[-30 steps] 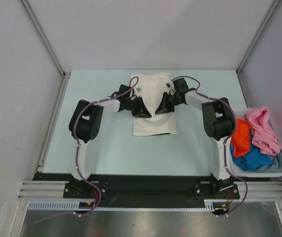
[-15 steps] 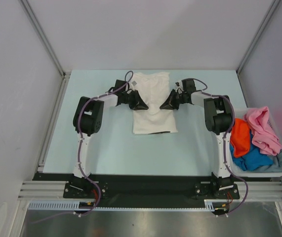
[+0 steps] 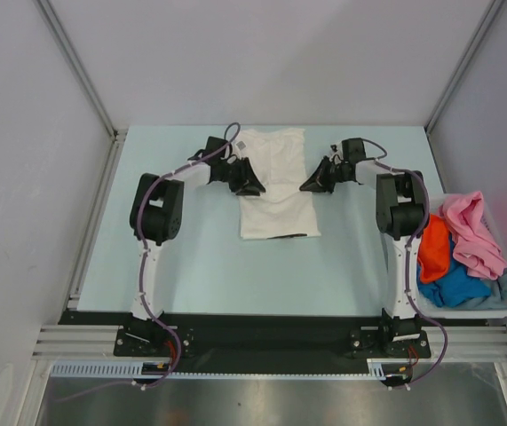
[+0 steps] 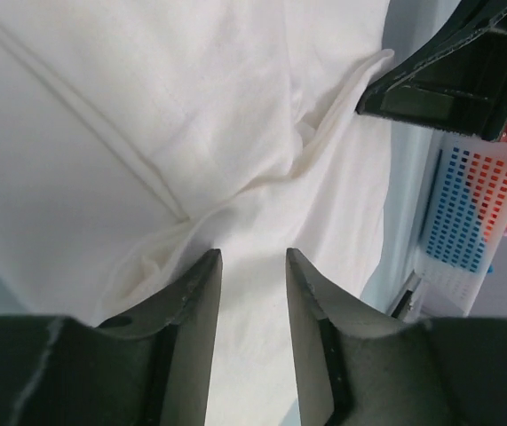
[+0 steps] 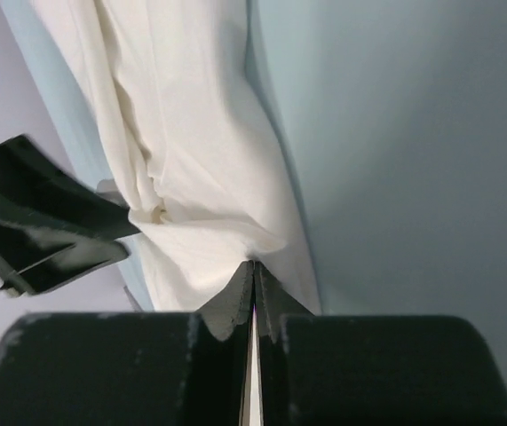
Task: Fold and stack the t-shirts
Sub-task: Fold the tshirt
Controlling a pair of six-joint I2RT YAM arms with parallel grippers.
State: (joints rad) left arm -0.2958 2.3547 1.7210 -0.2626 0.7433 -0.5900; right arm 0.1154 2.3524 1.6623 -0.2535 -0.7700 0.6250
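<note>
A plain white t-shirt [image 3: 275,191] lies partly folded on the pale blue table, at the far middle. It also shows in the left wrist view [image 4: 191,115] and the right wrist view [image 5: 191,133]. My left gripper [image 3: 257,185] is at its left side; its jaws [image 4: 253,257] stand open over the cloth with nothing between them. My right gripper [image 3: 305,187] is at the shirt's right edge, shut [image 5: 255,264] on a pinch of the white cloth. Pink [image 3: 473,232], orange [image 3: 432,247], bright blue [image 3: 453,284] and grey-blue [image 3: 506,286] t-shirts lie bunched in the bin.
The pale plastic bin [image 3: 475,311] stands at the table's right edge beside the right arm's base. Metal frame rails run along the table's left edge [image 3: 93,222] and near edge. The two grippers face each other across the shirt, a short gap apart.
Both grippers have moved toward the far side and apart from each other. The white shirt's middle has been drawn out a little wider between them.
</note>
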